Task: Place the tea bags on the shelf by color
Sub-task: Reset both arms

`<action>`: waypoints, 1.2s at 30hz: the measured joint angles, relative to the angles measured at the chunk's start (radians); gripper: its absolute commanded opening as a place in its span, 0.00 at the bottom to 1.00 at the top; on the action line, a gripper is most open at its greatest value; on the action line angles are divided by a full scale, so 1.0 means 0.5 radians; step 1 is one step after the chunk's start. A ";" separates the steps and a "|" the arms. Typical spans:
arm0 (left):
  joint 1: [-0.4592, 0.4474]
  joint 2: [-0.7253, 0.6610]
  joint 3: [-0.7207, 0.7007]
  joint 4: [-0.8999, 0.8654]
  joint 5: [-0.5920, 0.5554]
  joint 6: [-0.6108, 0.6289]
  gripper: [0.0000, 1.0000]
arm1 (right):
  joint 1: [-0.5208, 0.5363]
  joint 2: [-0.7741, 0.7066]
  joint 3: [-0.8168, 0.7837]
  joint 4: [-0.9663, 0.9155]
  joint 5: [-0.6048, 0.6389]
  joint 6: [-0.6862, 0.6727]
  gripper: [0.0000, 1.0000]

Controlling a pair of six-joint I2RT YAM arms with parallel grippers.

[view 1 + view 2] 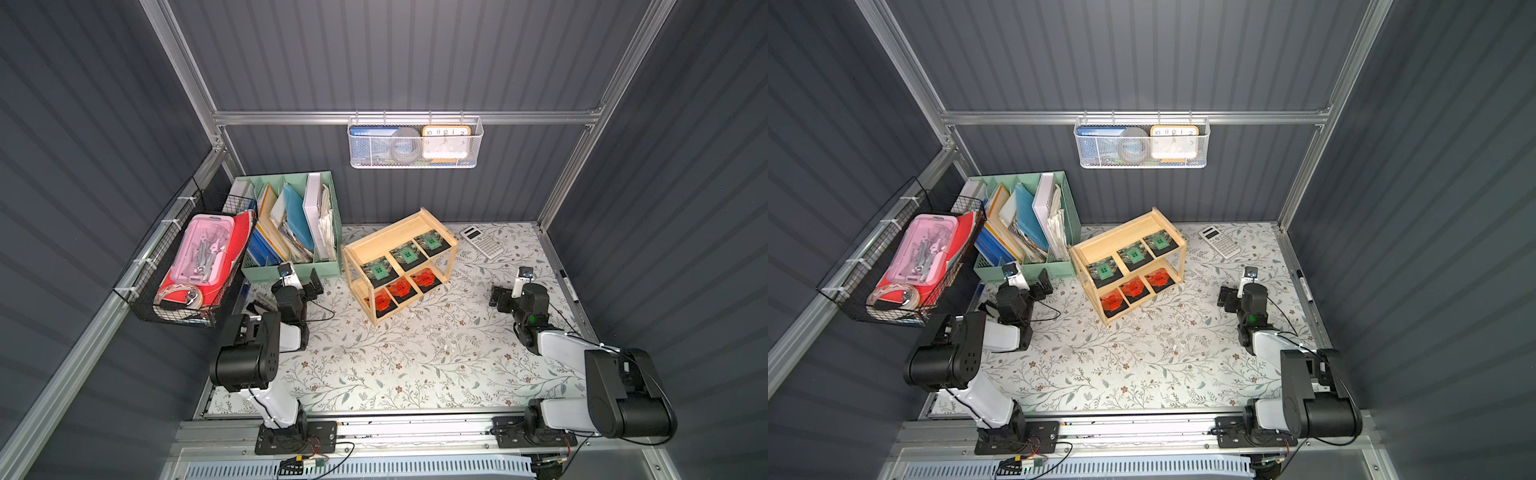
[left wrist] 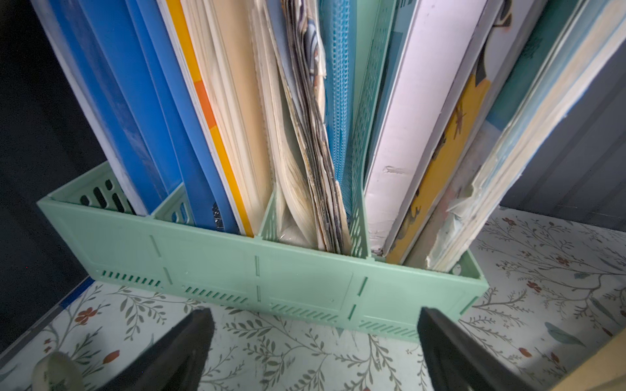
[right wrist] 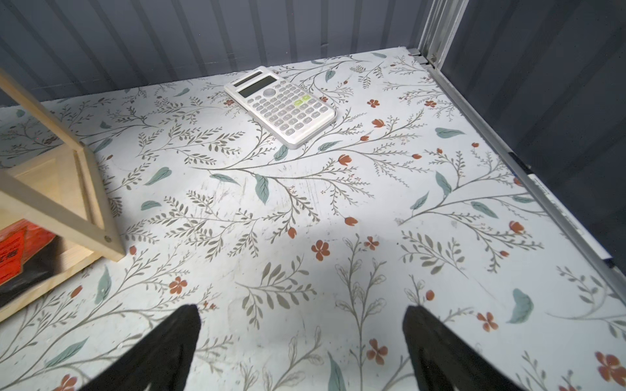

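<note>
The light wooden shelf (image 1: pixel 384 237) (image 1: pixel 1119 236) stands at the middle back of the table in both top views. Three green-labelled tea bags (image 1: pixel 406 254) (image 1: pixel 1133 255) lie in a row on its upper tier. Three orange-red tea bags (image 1: pixel 401 287) (image 1: pixel 1133 287) lie on the lower tier. My left gripper (image 1: pixel 314 284) (image 2: pixel 313 318) is open and empty, left of the shelf, facing the file organizer. To the right of the shelf my right gripper (image 1: pixel 498 296) (image 3: pixel 303 315) hangs open over bare table. The right wrist view shows a shelf post (image 3: pixel 67 216) and one orange tea bag (image 3: pixel 17 250).
A mint-green file organizer (image 1: pixel 291 224) (image 2: pixel 271 281) full of folders stands back left. A white calculator (image 1: pixel 482 242) (image 3: pixel 281 105) lies back right. A black wire basket (image 1: pixel 187 257) hangs on the left wall, a white mesh basket (image 1: pixel 415 143) on the back wall. A marker (image 1: pixel 568 286) lies along the right edge.
</note>
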 measured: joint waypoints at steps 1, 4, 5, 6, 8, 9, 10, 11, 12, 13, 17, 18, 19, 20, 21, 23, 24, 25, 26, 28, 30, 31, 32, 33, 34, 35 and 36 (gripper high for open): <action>0.000 0.000 0.000 0.000 -0.003 -0.001 1.00 | -0.010 0.037 0.000 0.046 -0.005 0.004 0.99; 0.000 0.000 0.000 0.000 -0.008 -0.001 1.00 | -0.021 0.148 -0.034 0.247 -0.026 0.006 0.99; 0.000 0.000 0.000 0.000 -0.008 -0.001 1.00 | -0.021 0.188 -0.058 0.330 -0.028 0.007 0.99; 0.000 0.000 0.000 0.000 -0.008 -0.001 1.00 | -0.021 0.252 -0.085 0.438 -0.028 0.008 0.99; 0.000 0.000 0.000 0.000 -0.008 -0.001 1.00 | -0.020 0.330 -0.103 0.490 -0.026 0.011 0.99; 0.000 0.000 0.000 0.000 -0.008 -0.001 1.00 | -0.021 0.333 -0.102 0.472 -0.027 0.014 0.99; 0.000 0.000 0.000 0.000 -0.008 -0.001 1.00 | -0.021 0.317 -0.099 0.449 -0.027 0.015 0.99; 0.000 0.000 0.000 0.000 -0.008 -0.001 1.00 | -0.021 0.300 -0.095 0.439 -0.027 0.014 0.99; 0.000 0.000 0.000 0.000 -0.008 -0.001 1.00 | -0.021 0.289 -0.086 0.443 -0.027 0.014 0.99; 0.000 0.000 0.000 0.000 -0.008 -0.001 1.00 | -0.021 0.287 -0.080 0.465 -0.029 0.014 0.99; 0.000 0.000 0.000 0.000 -0.008 -0.001 1.00 | -0.021 0.317 -0.082 0.585 -0.031 0.014 0.99; 0.000 0.000 0.000 0.000 -0.008 -0.001 1.00 | -0.021 0.323 -0.082 0.602 -0.031 0.014 0.99; 0.000 0.000 0.000 0.000 -0.007 -0.001 1.00 | -0.021 0.324 -0.082 0.606 -0.031 0.014 0.99; 0.000 0.000 0.000 0.000 -0.007 -0.001 1.00 | -0.021 0.324 -0.082 0.610 -0.031 0.014 0.99; 0.000 0.000 0.000 0.000 -0.007 0.000 1.00 | -0.021 0.324 -0.082 0.615 -0.031 0.014 0.99; 0.000 0.000 0.000 0.000 -0.007 -0.001 1.00 | -0.021 0.325 -0.082 0.635 -0.031 0.014 0.99; 0.000 0.000 0.000 0.000 -0.007 -0.001 1.00 | -0.021 0.325 -0.084 0.647 -0.031 0.014 0.99; 0.000 0.000 0.000 0.000 -0.008 -0.001 1.00 | -0.021 0.325 -0.084 0.655 -0.031 0.014 0.99; 0.000 0.000 0.000 0.000 -0.007 -0.001 1.00 | -0.021 0.325 -0.084 0.658 -0.031 0.014 0.99; 0.000 0.000 0.000 0.000 -0.008 -0.001 1.00 | -0.021 0.325 -0.085 0.663 -0.031 0.014 0.99; 0.000 0.000 0.000 0.000 -0.007 -0.001 1.00 | -0.021 0.325 -0.085 0.671 -0.031 0.014 0.99; 0.000 0.000 0.000 0.000 -0.006 -0.001 1.00 | -0.021 0.325 -0.085 0.672 -0.031 0.014 0.99; 0.000 0.000 0.001 0.000 -0.003 -0.001 1.00 | -0.021 0.325 -0.085 0.672 -0.031 0.014 0.99; 0.000 0.000 0.002 -0.001 0.000 0.000 1.00 | -0.021 0.325 -0.085 0.671 -0.031 0.014 0.99; 0.001 0.000 0.005 -0.001 0.002 0.000 1.00 | -0.021 0.325 -0.085 0.672 -0.031 0.014 0.99; 0.000 0.000 0.009 -0.001 0.002 0.000 1.00 | -0.021 0.325 -0.085 0.672 -0.031 0.014 0.99; 0.000 0.000 0.011 -0.001 0.002 -0.001 1.00 | -0.021 0.325 -0.085 0.672 -0.031 0.014 0.99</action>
